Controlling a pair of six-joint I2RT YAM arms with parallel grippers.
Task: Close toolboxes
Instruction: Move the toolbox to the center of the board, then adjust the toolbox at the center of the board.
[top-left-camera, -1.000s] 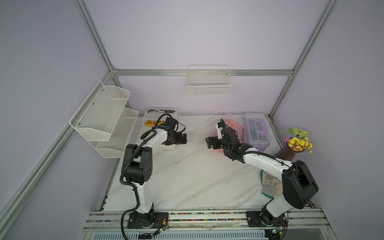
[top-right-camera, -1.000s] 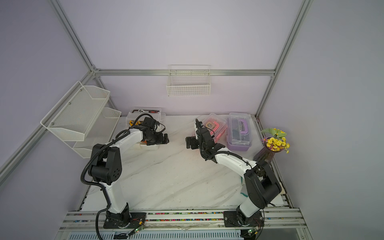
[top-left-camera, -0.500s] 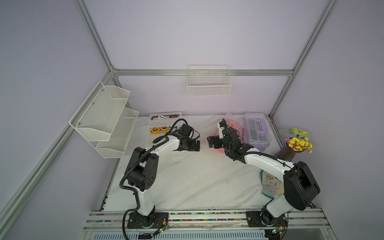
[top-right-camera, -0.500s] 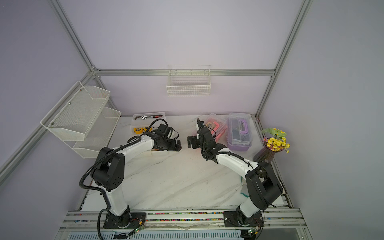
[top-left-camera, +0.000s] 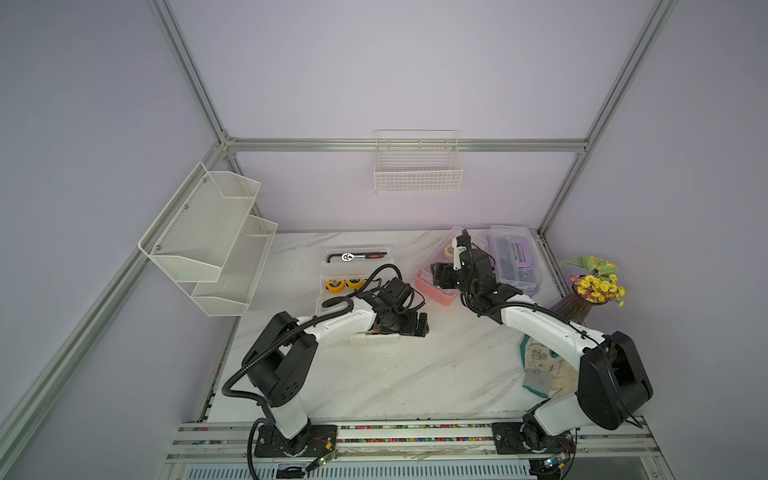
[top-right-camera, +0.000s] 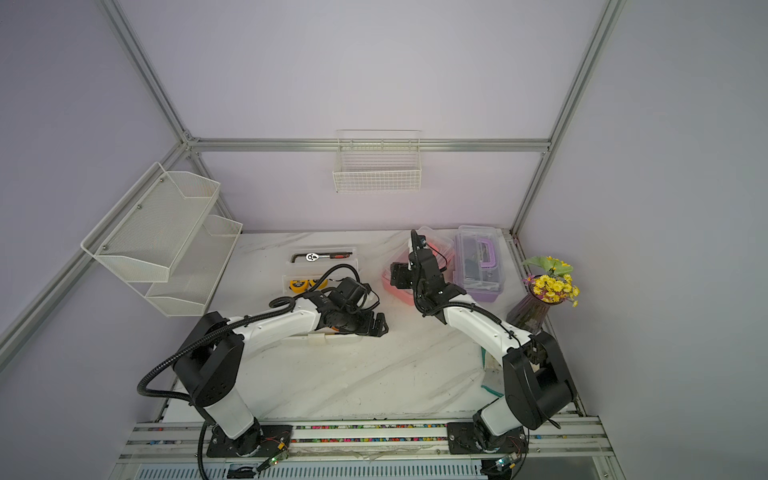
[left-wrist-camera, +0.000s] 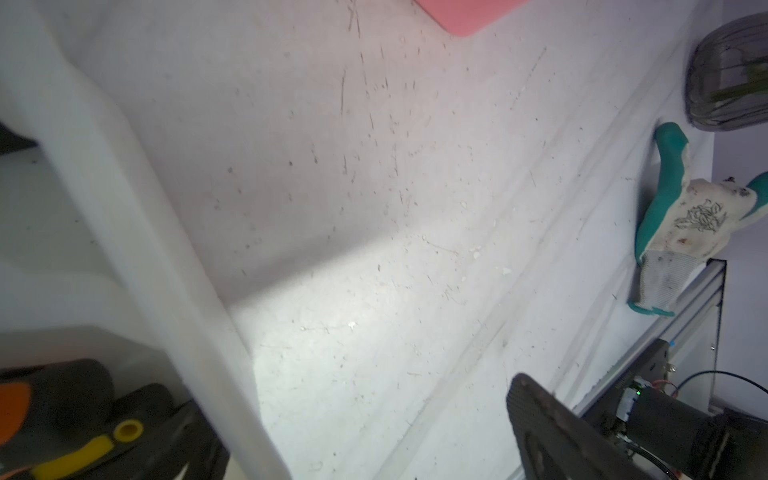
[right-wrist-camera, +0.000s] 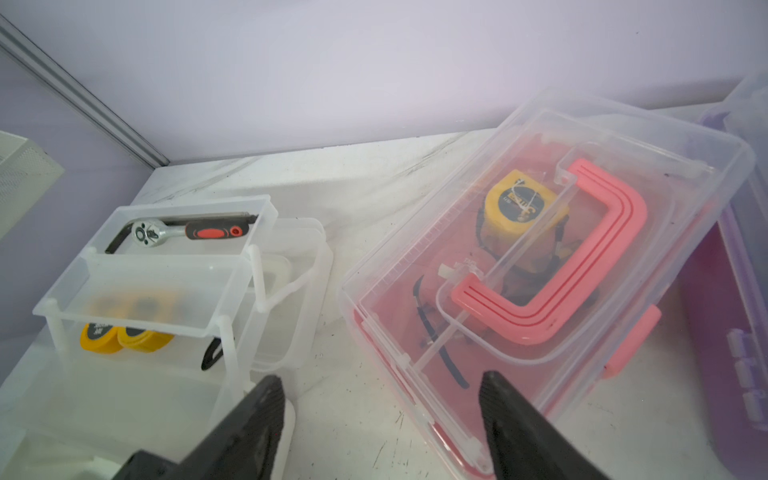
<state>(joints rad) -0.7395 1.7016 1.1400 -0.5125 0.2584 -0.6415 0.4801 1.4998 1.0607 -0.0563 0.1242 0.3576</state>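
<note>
Now the left claw hangs wide open just right of the white toolbox, which is open with its tray raised. The right claw, jaws apart and empty, hovers at the pink toolbox. The purple toolbox sits far right, lid down.

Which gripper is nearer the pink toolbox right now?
Right. The right gripper hovers at the near corner of the pink toolbox, fingers apart. The left gripper is by the white toolbox, with bare table between it and the pink one.
</note>
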